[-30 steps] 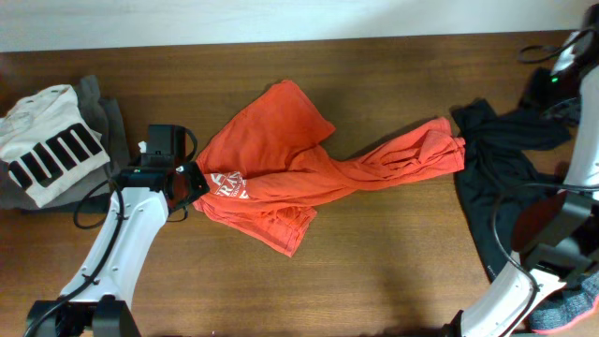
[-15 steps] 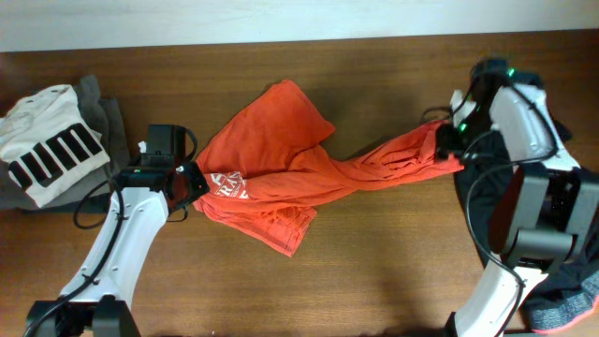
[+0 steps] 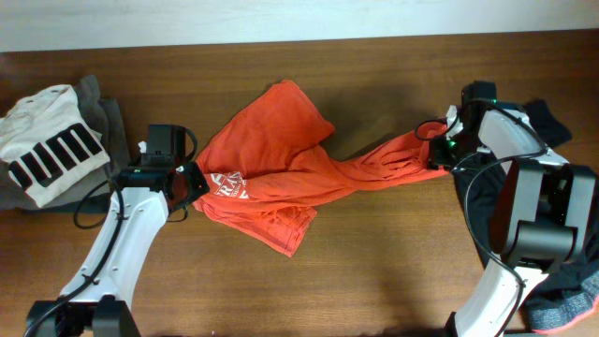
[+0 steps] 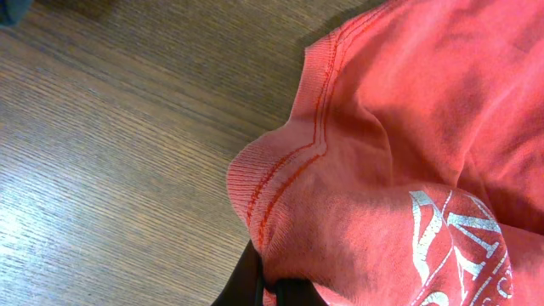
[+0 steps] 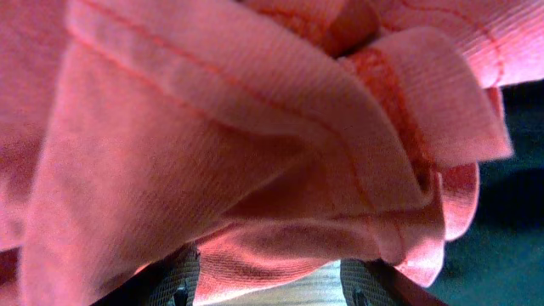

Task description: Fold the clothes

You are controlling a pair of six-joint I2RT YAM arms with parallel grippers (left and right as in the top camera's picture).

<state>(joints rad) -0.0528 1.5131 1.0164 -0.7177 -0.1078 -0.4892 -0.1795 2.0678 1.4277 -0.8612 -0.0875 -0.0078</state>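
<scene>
An orange T-shirt (image 3: 299,168) lies crumpled across the middle of the table, with one part stretched out to the right. My left gripper (image 3: 192,183) is shut on the shirt's left hem. In the left wrist view the ribbed hem (image 4: 280,195) runs into the closed jaws (image 4: 276,289). My right gripper (image 3: 440,150) is at the shirt's right end. In the right wrist view its fingers (image 5: 272,285) are spread wide, with bunched orange cloth (image 5: 255,153) lying between and above them.
A white shirt with black stripes (image 3: 47,140) lies on a grey garment (image 3: 108,117) at the far left. Dark clothes (image 3: 510,168) are heaped at the right, under the right arm. A pink and grey item (image 3: 566,314) lies at the bottom right corner.
My right arm has swung in from the far right edge to the shirt's right end and settled over the cloth. The left arm and the shirt's left side have not moved.
</scene>
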